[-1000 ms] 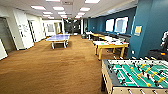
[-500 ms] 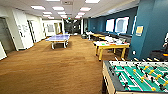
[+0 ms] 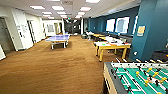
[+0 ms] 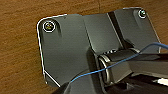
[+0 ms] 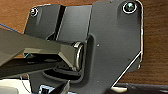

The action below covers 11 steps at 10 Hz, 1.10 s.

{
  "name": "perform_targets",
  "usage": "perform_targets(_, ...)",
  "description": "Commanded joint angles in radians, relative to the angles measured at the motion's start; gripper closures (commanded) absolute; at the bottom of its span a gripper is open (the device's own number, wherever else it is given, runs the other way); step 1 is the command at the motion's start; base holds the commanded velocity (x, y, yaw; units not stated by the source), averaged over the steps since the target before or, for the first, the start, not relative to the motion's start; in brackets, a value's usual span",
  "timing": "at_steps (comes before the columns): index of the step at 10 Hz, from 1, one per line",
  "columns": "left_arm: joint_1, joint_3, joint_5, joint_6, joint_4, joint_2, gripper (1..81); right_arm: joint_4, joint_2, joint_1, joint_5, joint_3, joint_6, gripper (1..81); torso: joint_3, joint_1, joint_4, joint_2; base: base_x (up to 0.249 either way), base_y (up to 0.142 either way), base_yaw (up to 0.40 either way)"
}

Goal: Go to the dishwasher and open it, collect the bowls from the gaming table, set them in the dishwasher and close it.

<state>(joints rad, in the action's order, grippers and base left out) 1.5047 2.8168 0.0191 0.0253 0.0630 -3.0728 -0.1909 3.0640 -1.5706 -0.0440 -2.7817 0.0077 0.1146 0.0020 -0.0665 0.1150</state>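
Observation:
The gaming table (image 3: 113, 46), with a white top and yellow wooden frame and legs, stands ahead on the right, against the dark blue wall. Small light items lie on its top, too blurred to tell whether they are the bowls. The dishwasher is out of view. In both wrist views my dark plates and jointed bars hang over brown carpet, with nothing seen held.
A foosball table (image 3: 110, 78) with a green field sits close at the lower right. A blue table-tennis table (image 3: 58, 38) stands mid-room on the left. Brown carpet (image 3: 50, 67) stretches ahead. A blue pillar (image 3: 150, 30) rises at the right, and more desks line the far wall.
The whole head view has shifted slightly, so the camera has moved. The foosball table now sits a little lower and further right in the picture. Nothing in the room has moved.

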Motion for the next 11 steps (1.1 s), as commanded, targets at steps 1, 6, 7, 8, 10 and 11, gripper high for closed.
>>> perform_targets(1,-0.057,0.004,-0.053,0.002,-0.006,0.003,1.0,-0.005,0.005,0.048,0.05,0.004,-0.003,1.0,0.0,0.0,0.0,0.0,0.134,0.0,0.0)
perform_targets(6,-0.057,0.004,-0.053,0.002,-0.006,0.003,1.0,-0.004,0.005,0.045,0.049,0.004,-0.003,1.0,0.001,0.001,0.0,-0.001,0.134,0.0,0.0)
perform_targets(7,-0.056,0.004,-0.053,0.002,-0.006,0.005,1.0,-0.004,0.005,0.045,0.049,0.004,-0.003,1.0,0.0,0.0,0.0,0.0,0.134,0.0,0.0)
perform_targets(8,-0.057,0.004,-0.053,0.002,-0.006,0.003,1.0,-0.004,0.006,0.045,0.049,0.004,-0.002,1.0,0.0,-0.002,0.0,0.0,0.133,0.0,0.0)
perform_targets(10,-0.057,0.004,-0.053,0.002,-0.006,0.003,1.0,-0.004,0.006,0.043,0.049,0.004,-0.003,1.0,0.0,-0.001,0.0,0.0,0.134,0.0,0.0)
perform_targets(11,-0.057,0.004,-0.053,0.002,-0.006,0.003,1.0,-0.005,0.006,0.045,0.05,0.004,-0.003,1.0,0.0,-0.002,0.0,0.0,0.133,0.0,0.0)
